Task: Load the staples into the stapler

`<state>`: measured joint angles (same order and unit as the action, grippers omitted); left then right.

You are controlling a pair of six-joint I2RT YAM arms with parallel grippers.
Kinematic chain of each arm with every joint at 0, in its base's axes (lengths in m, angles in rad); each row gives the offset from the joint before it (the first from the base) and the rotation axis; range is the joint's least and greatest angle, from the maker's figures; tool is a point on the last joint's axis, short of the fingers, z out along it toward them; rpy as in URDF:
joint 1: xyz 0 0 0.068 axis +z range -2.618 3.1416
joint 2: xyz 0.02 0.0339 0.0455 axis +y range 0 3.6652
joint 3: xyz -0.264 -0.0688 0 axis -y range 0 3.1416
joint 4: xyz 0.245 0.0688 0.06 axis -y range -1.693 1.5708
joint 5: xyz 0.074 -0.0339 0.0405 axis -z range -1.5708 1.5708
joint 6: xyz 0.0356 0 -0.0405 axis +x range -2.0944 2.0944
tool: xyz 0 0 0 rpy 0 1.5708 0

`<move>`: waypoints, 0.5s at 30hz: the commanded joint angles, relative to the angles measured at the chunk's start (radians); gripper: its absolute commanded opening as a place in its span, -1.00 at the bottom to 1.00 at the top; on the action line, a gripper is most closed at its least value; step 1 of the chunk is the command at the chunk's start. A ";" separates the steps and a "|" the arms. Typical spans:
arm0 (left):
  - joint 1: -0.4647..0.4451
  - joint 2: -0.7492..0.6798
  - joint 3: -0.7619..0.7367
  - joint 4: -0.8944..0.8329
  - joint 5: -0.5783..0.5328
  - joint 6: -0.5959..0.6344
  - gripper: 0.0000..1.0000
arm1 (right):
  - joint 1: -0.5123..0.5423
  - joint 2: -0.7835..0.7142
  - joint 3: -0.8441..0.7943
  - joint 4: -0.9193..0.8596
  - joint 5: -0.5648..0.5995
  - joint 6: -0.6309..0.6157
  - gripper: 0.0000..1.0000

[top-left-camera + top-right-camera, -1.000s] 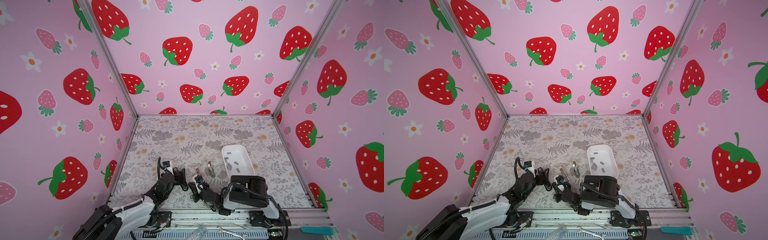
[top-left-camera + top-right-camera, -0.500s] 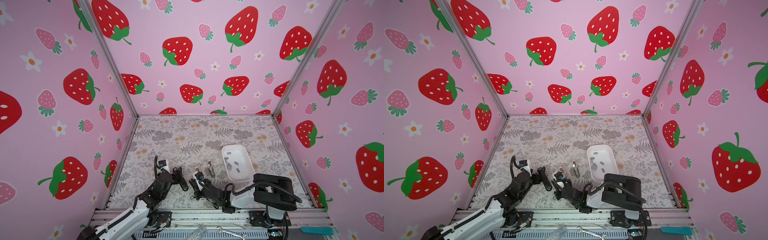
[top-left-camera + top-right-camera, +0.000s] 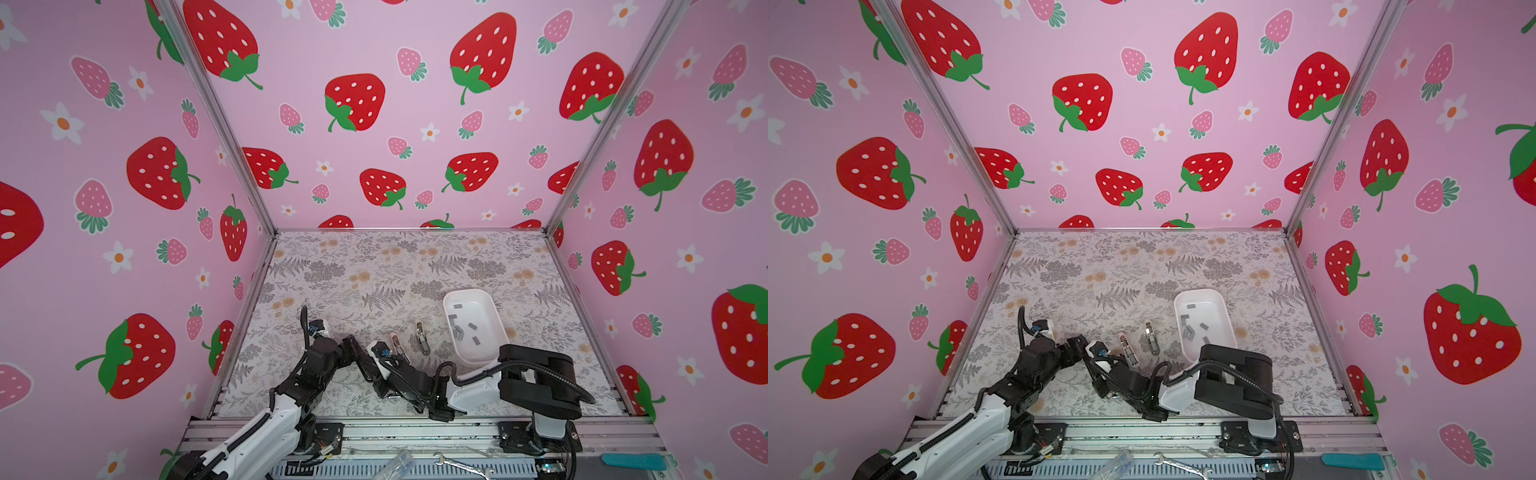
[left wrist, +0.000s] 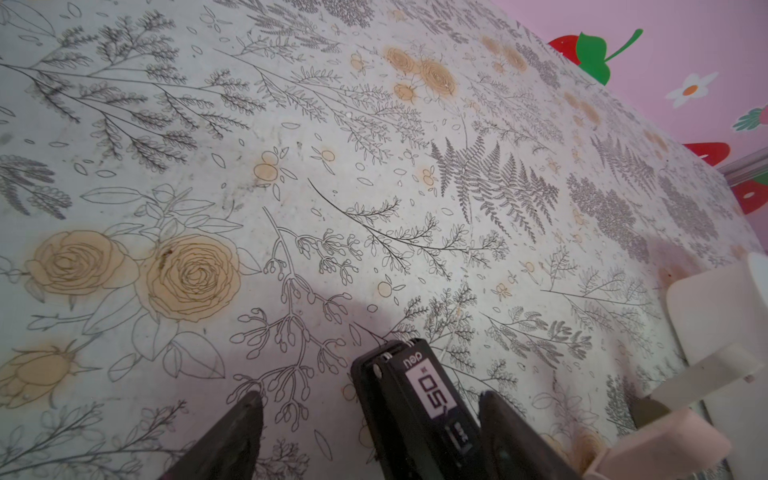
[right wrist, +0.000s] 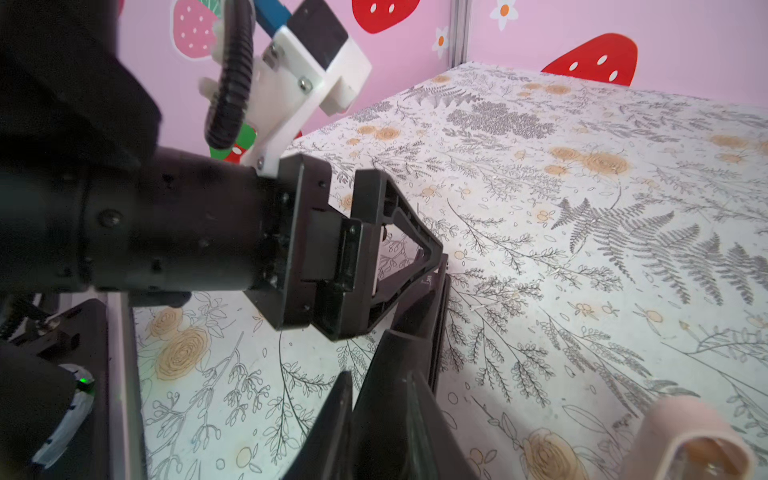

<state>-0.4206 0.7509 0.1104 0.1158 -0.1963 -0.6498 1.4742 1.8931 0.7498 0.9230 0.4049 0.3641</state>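
Stapler (image 4: 415, 407) set inside wide-open left tool (image 4: 370, 399), likely to hold it still; right tool (image 5: 368, 365) narrow, grip hard to tell; staples (image 3: 459, 330) not yet taken from tray (image 3: 482, 353).

Robot test booth — strawberry-print walls (image 3: 374, 124), aluminium frame (image 3: 226, 137).

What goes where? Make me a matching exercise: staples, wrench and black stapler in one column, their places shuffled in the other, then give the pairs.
Things:
1. staples
2. wrench
3. black stapler

Places:
A. on the metal rail at the front
B. between the fingers of the left gripper
C. in the white tray

Pairs: 1-C, 2-A, 3-B
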 commanded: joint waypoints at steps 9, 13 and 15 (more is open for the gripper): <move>0.004 0.076 0.003 0.125 0.076 0.016 0.65 | -0.009 0.097 0.048 -0.046 -0.014 0.008 -0.53; 0.002 0.125 -0.001 0.161 0.078 -0.001 0.63 | -0.007 0.132 0.037 -0.038 -0.019 0.028 -0.55; 0.002 0.156 -0.008 0.188 0.078 -0.017 0.62 | -0.006 0.154 0.024 -0.020 -0.022 0.037 -0.55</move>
<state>-0.4206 0.8810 0.1081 0.2424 -0.1223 -0.6411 1.4696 1.9877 0.7990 0.9634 0.3965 0.3775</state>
